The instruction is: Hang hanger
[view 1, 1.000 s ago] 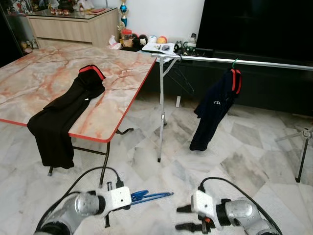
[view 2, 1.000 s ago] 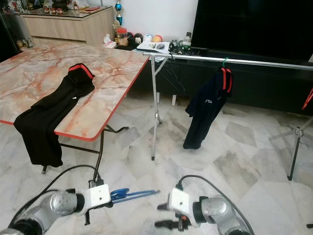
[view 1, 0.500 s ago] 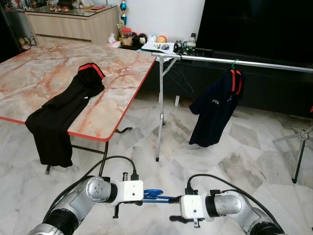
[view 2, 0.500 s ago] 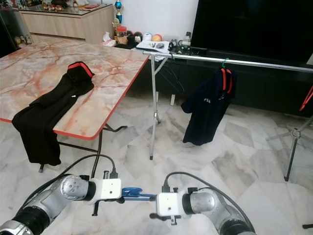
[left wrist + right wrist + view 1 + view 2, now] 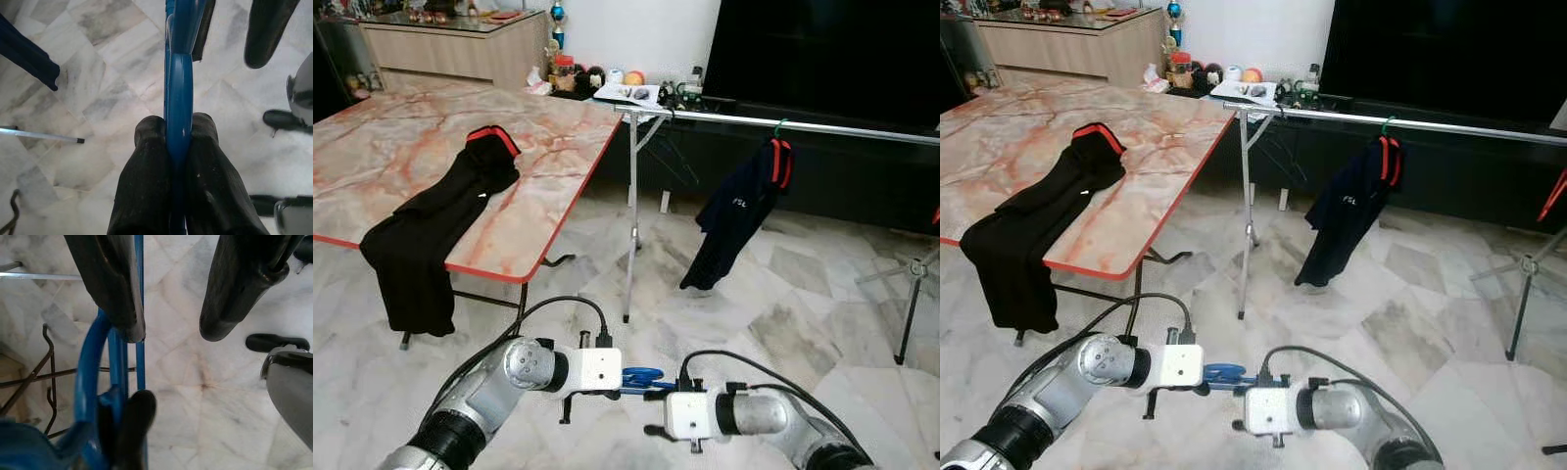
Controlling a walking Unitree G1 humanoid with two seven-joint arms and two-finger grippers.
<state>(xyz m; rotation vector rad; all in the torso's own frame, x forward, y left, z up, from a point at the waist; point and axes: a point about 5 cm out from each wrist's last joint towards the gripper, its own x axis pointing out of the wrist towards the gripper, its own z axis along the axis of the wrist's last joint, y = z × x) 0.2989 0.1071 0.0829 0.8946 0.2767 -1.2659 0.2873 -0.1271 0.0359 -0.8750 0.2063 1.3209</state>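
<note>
- The bench, marble-patterned with a red edge, stands on a pale marble floor, and everything here is placed from it.
- A black shirt with a red collar lies across the bench and droops over its near edge toward the floor.
- Just off the bench's far right corner rises the steel rail, one leg planted beside the bench, bar running away to the right.
- On that rail, well apart from the bench, a dark navy shirt with red collar trim hangs from a green hook.
- Beyond the bench sits a low wooden cabinet with ornaments on top, and behind the rail a big black screen against the wall.
- Small clutter, balls and jars, sits on a low shelf past the bench's far corner.
- In front of the bench, high over the floor, the left gripper is clamped on the blue hanger, fingers pressed to both sides of the plastic.
- The right gripper is there too, facing the left one, spread wide with one finger lying against the hanger bar and the other clear of it.
- A black cable loops from each silver wrist.
</note>
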